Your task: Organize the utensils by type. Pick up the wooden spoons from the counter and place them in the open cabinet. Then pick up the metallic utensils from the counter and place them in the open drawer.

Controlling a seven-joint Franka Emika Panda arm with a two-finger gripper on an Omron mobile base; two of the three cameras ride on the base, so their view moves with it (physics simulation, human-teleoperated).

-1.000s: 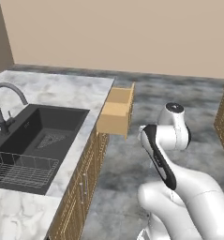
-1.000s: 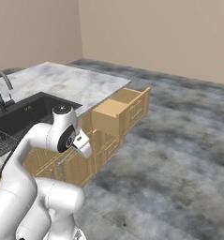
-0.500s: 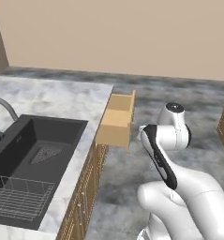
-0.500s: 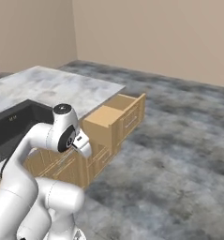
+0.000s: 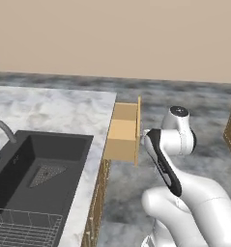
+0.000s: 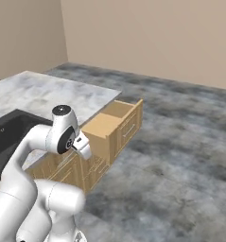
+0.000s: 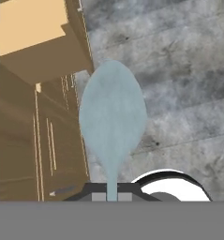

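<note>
White rounded arm [image 5: 184,193], black trim, dark joints

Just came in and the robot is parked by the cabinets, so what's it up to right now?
The arm is carrying a bluish metallic spoon, its handle pinched in the shut gripper, bowl pointing out ahead. The open drawer stands pulled out from the counter just beside the arm, and its flat bottom looks bare. The spoon is not in the drawer yet; in the hand view it hangs over the grey floor next to the drawer fronts.
</note>
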